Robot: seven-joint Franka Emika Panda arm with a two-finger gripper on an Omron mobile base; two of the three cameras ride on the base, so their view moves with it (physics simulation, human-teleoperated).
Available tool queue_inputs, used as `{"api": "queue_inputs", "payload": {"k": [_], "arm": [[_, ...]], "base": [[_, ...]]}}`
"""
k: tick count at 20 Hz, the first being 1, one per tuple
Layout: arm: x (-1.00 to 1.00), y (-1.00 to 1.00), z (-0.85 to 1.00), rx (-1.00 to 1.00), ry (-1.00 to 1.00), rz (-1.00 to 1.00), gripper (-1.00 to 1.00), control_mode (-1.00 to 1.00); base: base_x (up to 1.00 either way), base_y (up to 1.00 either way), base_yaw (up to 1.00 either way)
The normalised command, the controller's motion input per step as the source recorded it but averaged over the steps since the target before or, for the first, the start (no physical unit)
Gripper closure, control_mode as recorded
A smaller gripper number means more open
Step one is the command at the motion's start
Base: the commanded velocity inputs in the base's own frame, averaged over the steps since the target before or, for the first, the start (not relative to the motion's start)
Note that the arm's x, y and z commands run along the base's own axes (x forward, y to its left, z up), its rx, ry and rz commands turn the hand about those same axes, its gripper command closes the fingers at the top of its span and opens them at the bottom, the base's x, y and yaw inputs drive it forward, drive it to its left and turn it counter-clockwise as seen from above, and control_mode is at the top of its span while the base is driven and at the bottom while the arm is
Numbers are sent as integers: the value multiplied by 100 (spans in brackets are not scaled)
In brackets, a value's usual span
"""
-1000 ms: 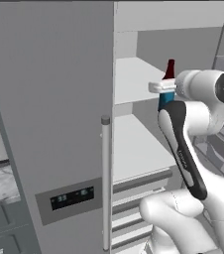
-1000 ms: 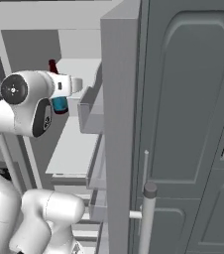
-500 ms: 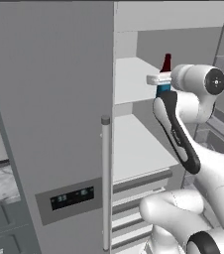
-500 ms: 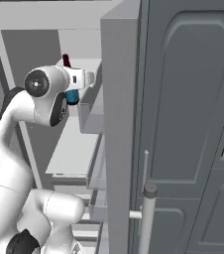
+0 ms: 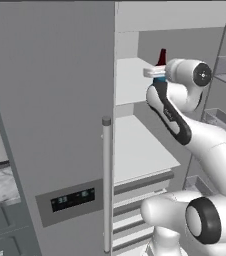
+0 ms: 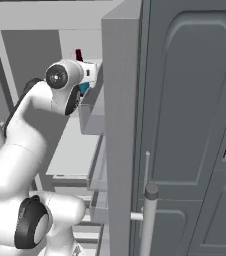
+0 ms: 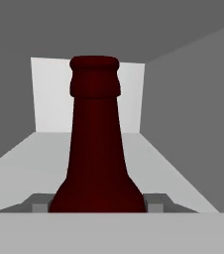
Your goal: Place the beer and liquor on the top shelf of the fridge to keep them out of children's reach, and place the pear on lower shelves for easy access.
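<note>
Left base view: the fridge [image 5: 60, 125] stands with its near door shut, a long vertical bar handle [image 5: 106, 185] and a small dark display panel [image 5: 74, 199] on its face; the lit marks on the panel are too small to read. Past the door's edge the white interior is open, and the arm reaches in at the height of the top shelf [image 5: 130, 80]. The gripper [image 5: 156, 73] holds the beer [image 5: 161, 61] upright over that shelf; the dark red neck rises above the hand and a sliver of blue label shows beneath it, with no readable writing. Whether the bottle's base touches the shelf cannot be told.

Right base view: from this side the open door's grey bins [image 6: 91, 111] stand just beside the hand. The beer's [image 6: 79, 55] dark neck pokes up behind the wrist, a patch of blue label below it. The gripper [image 6: 91, 75] points into the fridge [image 6: 195, 125].

Hand view: the beer [image 7: 96, 149] stands close and centred, its lipped mouth at the top, the white shelf [image 7: 29, 158] running back to a pale rear wall. The jaws are clenched on the bottle's shoulder, the fingertips [image 7: 40, 202] grey at either side.
</note>
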Motion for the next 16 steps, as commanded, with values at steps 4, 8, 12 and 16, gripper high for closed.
{"api": "queue_inputs", "payload": {"k": [4, 8, 12, 16], "arm": [[77, -2, 0, 0, 0, 0, 100, -100], [70, 0, -9, 0, -1, 0, 100, -100], [51, 0, -36, 0, -7, 0, 100, -100], [44, 0, -48, 0, -7, 0, 100, -100]], "base": [[0, 0, 0], [0, 0, 0], [0, 0, 0], [0, 0, 0]]}}
